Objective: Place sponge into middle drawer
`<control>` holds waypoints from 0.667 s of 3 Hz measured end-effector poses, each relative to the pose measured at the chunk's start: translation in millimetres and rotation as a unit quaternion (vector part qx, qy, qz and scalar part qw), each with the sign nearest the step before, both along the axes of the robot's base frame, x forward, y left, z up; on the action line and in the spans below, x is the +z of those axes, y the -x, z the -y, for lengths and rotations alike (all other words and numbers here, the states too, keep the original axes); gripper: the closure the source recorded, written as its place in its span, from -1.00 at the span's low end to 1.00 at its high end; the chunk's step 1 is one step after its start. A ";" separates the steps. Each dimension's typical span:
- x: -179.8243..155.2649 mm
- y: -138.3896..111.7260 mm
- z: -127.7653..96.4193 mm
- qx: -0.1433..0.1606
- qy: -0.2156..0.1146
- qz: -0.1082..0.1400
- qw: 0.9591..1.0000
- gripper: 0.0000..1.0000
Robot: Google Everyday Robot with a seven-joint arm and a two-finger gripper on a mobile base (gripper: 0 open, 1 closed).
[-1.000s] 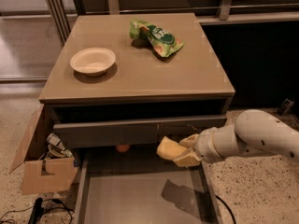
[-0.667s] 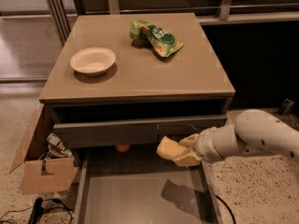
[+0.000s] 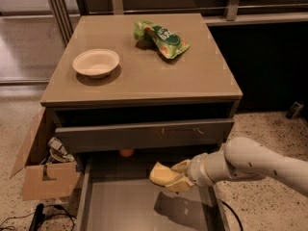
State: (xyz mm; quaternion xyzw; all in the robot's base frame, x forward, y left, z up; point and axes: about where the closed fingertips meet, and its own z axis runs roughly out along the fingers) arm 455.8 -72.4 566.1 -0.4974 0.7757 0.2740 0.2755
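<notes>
My gripper (image 3: 177,176) comes in from the right on a white arm and is shut on the pale yellow sponge (image 3: 161,174). It holds the sponge in the air above the open drawer (image 3: 125,203), near the drawer's back right part. The drawer is pulled out below the cabinet, and its flat grey floor shows the sponge's shadow. The drawer with the scratched grey front panel (image 3: 144,134) is just above and behind the sponge.
On the cabinet top (image 3: 202,76) stand a white bowl (image 3: 96,62) and a green snack bag (image 3: 161,38). A small orange thing (image 3: 126,152) sits at the drawer's back. An open cardboard box (image 3: 45,165) stands on the floor at the left, with cables below it.
</notes>
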 end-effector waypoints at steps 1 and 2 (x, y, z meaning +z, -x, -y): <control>-36.7 7.2 -16.3 0.005 -0.011 0.006 1.000 1.00; -57.0 3.2 -28.5 0.009 -0.010 0.051 0.999 1.00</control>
